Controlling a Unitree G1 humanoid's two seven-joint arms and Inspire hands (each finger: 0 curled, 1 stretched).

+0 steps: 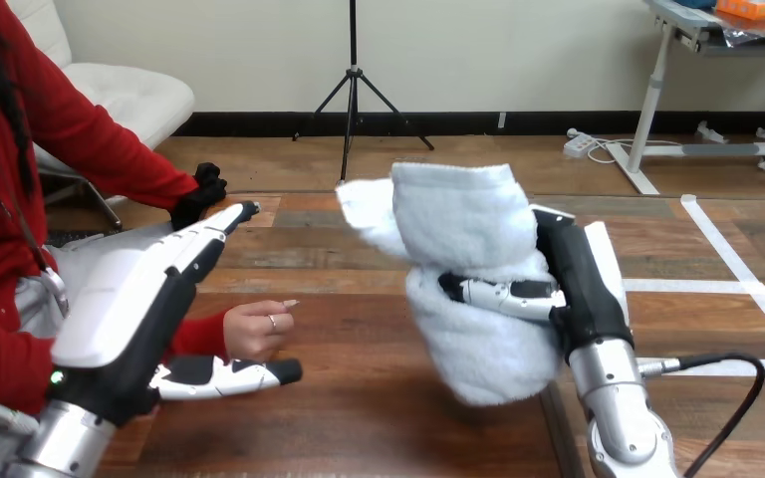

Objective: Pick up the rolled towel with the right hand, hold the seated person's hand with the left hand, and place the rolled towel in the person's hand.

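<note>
Two hazards logged, both bearing on the handover. Item: rolled towel (458,234), pale, bulky and loosely wound, held upright above the counter (359,428) right of centre, with a loose flap standing off its far left top. Holder: right robot hand (580,294), thumb curled across the front of the roll and the other fingers hidden behind it, closed about the roll's middle. Item: person's hand (257,331), near left, loosely curled with fingers folded inward, low over the counter. Attendant: left robot hand (125,299), spread wide, fingers straight and pointing far, thumb stretched out to the right beneath the person's hand. It grips nothing, and whether the thumb touches the person's hand cannot be told. Towel and person's hand stand well apart, with bare counter between them. Hazard one, judged: the person's hand is not yet held and its palm is closed, so a towel brought across would meet knuckles and likely roll off onto the counter. Hazard two, judged: the roll is soft and gripped at a single band. Swinging it left could loosen the winding, the flap may drag or unroll, and the bundle could sag out of the grasp. Lesser note: closing the left robot hand too hard or off-centre could pinch fingers rather than steady the hand.
</note>
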